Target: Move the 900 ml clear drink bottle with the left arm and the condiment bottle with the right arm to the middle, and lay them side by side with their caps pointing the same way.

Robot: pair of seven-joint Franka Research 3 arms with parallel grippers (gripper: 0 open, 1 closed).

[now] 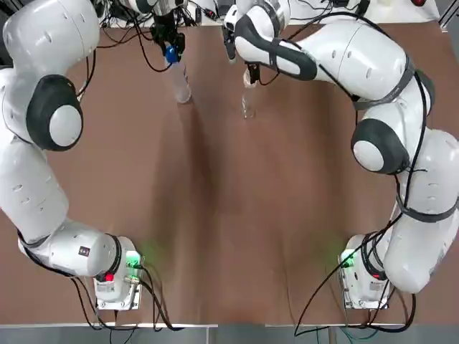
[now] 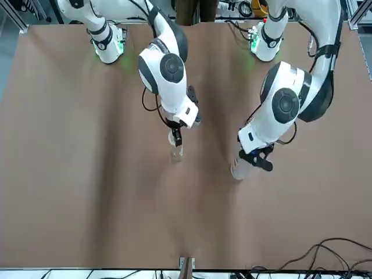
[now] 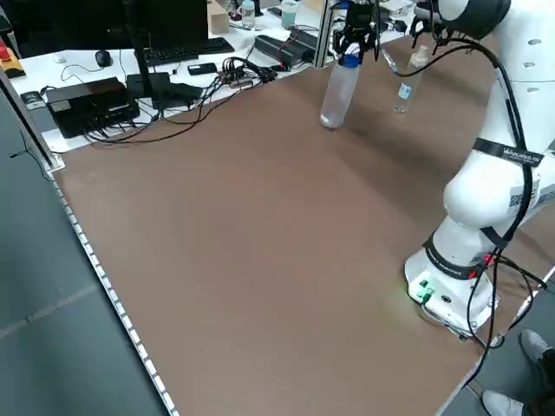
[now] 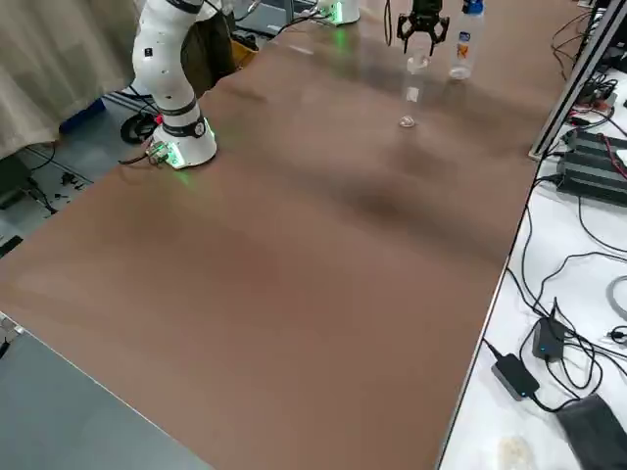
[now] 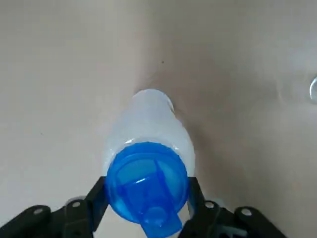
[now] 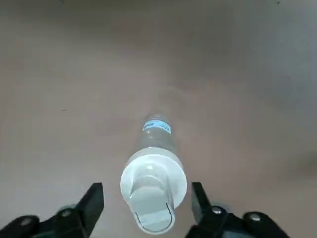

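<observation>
Overall: both bottles stand near the far edge of the worktop (image 1: 229, 215), each with a gripper at its cap.
Drink bottle (image 1: 179, 79): tall, clear body, blue flip cap (image 5: 146, 186). Stands on its base left of the worktop's middle, close to the far edge.
Condiment bottle (image 6: 156, 144): slimmer and shorter, clear, with a white flip cap (image 6: 153, 191) and a small blue label. Stands on its base just right of the middle, near the far edge and apart from the drink bottle.
Left gripper (image 5: 146, 201): over the drink bottle. Its fingers (image 5: 96, 201) press on both sides of the blue cap, pinching it.
Right gripper (image 6: 146, 203): over the condiment bottle. Its fingers (image 6: 93, 201) are spread, one on each side of the white cap, with a gap on both sides and no contact.
Far edge: close behind both bottles, with cables (image 3: 199, 95) and desk gear just past it.
Open room: a broad stretch of brown worktop runs from the bottles to the near edge.
Arm bases: left base (image 1: 115, 283) and right base (image 1: 366, 283) sit toward the near corners.
Side edges: well apart from both bottles.
</observation>
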